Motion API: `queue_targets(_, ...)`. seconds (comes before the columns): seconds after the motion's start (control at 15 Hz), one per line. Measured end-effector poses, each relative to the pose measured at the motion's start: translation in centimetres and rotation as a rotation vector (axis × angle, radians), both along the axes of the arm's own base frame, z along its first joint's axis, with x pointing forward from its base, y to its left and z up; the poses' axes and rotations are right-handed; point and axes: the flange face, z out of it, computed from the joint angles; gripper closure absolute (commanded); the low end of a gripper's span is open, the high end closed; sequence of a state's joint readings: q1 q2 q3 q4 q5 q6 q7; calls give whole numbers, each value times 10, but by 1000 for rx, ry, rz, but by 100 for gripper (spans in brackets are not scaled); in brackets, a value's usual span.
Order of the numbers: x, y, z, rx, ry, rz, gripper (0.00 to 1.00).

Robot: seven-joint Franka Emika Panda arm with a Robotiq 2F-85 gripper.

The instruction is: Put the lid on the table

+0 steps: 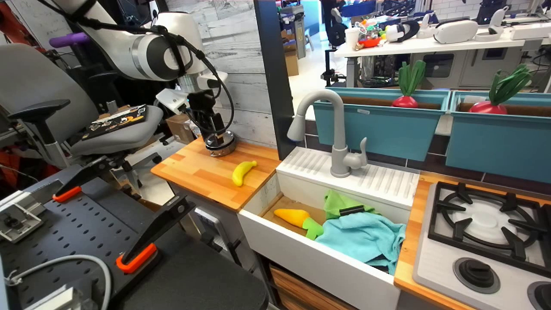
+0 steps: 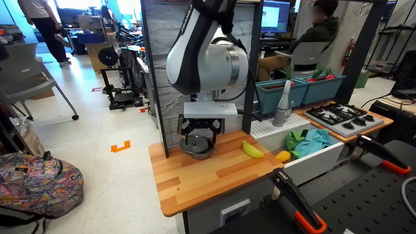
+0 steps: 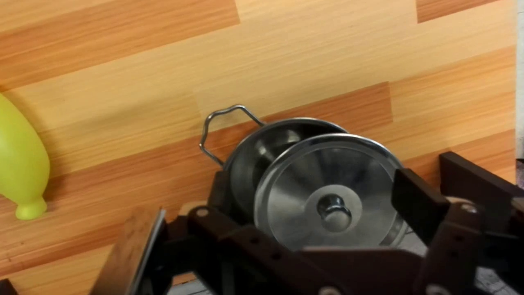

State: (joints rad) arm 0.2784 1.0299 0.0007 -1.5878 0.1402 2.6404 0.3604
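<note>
Silvery-grey metal, round and flat, the lid (image 3: 323,180) lies off-centre over the mouth of a small metal pot (image 3: 249,164), so that a crescent of the pot's dark interior shows beside it; in an exterior view it looks tilted. A knob (image 3: 335,217) rises from its middle, and a wire handle (image 3: 206,129) of the pot juts out above the wood. The pot stands on the table (image 2: 211,185), near a grey plank-patterned wall (image 1: 241,94). Low over pot and lid hangs the gripper (image 2: 200,141), its black fingers (image 3: 417,200) spread well apart: in the wrist view one finger overlaps the pot's rim and the opposite one overlaps the lid's edge, though I cannot tell whether either touches the metal. A yellow banana (image 2: 253,150) lies on the same wood, apart from the pot and nearer the white sink basin (image 1: 318,262). In the basin are an orange-yellow toy (image 1: 292,216) with a green end, a green cloth (image 1: 338,202) and a light blue cloth (image 1: 366,234). A grey faucet (image 1: 338,125) stands behind the basin, and beyond it is the grey stove top (image 1: 434,267) with its black burners.
</note>
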Motion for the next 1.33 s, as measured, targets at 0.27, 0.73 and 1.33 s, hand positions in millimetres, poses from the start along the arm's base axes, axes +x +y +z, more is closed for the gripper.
queue_targets(0.27,10,15,-2,-9,-28,8,28)
queue_targets(0.73,18,14,-8,-12,-44,-3,80)
queue_targets(1.33,16,14,-5,-7,-65,-19,95)
